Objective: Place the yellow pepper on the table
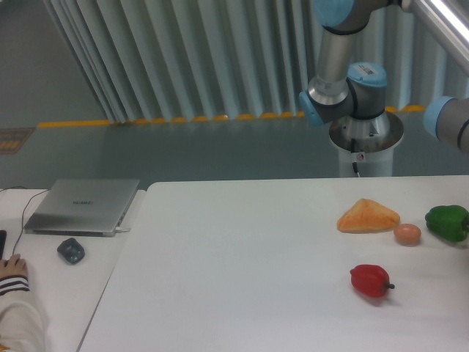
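The yellow pepper is out of view in the camera view. The white table [242,279] fills the lower middle and right. Only parts of the arm show: its base and elbow joints [344,88] behind the table, and a grey link with a blue joint [447,121] at the right edge. The gripper itself lies outside the frame.
On the table's right side lie a red pepper [371,280], a green pepper [448,222], an orange wedge-shaped piece [367,216] and a small brown egg-like object [407,234]. A silver laptop [82,206], a dark mouse [71,251] and a person's hand [12,268] occupy the adjoining desk at left.
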Motion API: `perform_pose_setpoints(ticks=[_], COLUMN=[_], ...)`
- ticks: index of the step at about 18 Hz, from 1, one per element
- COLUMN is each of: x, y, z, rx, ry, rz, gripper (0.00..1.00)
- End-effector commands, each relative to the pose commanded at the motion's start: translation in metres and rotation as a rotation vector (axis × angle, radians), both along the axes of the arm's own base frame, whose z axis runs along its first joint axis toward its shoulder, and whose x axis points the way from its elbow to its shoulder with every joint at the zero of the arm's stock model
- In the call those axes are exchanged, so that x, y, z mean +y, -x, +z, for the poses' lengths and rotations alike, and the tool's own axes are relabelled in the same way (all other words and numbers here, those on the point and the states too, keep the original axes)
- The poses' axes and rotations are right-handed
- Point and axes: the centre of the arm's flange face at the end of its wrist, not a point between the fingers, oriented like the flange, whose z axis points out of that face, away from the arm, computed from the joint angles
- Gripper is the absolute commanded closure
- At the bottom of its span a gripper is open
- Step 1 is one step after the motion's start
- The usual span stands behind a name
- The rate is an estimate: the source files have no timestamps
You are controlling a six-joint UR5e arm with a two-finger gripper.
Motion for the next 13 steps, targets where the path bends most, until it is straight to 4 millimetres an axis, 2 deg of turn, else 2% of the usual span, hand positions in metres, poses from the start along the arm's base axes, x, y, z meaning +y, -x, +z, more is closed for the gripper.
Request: perform_pose_setpoints(ticks=[6, 10, 13], x=[-0.007, -0.009, -0.018], y=[0.004, 0.003, 0.005], z=[-0.010, -0.003, -0.001], rx=[-0.010, 0.004, 0.056], ry=[0.096, 0.121, 0.280], rz=[-0.134, -0.147, -0.173], gripper=[0.00, 0.00, 0.00])
